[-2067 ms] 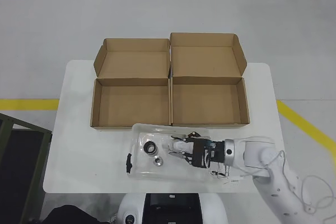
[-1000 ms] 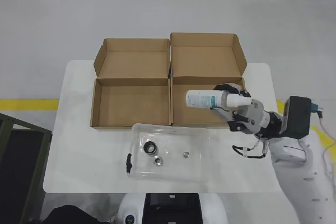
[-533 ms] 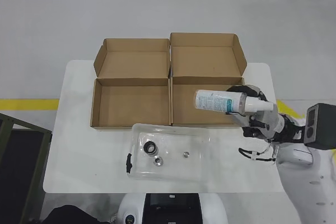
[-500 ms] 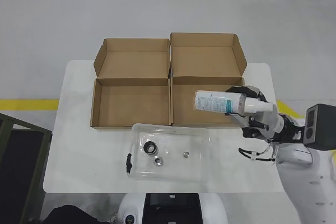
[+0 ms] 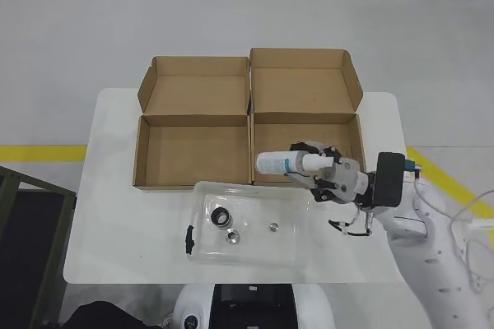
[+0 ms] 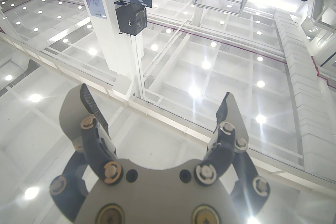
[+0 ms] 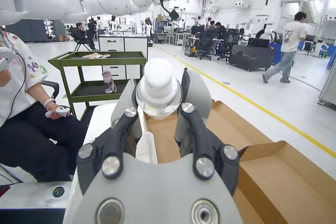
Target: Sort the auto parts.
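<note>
A white spray bottle [image 5: 281,162] with a pale printed label lies level in my right gripper [image 5: 316,173], which is shut on it near its capped end. Bottle and gripper hang over the near wall of the right cardboard box [image 5: 329,136], just beyond the clear plastic tray [image 5: 255,247]. In the right wrist view the bottle's white cap [image 7: 158,78] sticks out between the fingers [image 7: 193,93], with the box [image 7: 236,135] below. In the tray lie a black ring [image 5: 221,218], a silver ring [image 5: 231,238] and a small silver part [image 5: 273,226]. My left gripper [image 6: 155,91] is open, holds nothing and points at the ceiling.
The left cardboard box [image 5: 193,156] stands beside the right one, both with lids folded back. A black piece [image 5: 189,238] sits at the tray's left edge. Bare white table [image 5: 115,206] lies left of the tray and boxes.
The right gripper lifted the bottle out of the tray and swung it right over the right box. In the last half second it came back left and nearer, to the box's near wall.
</note>
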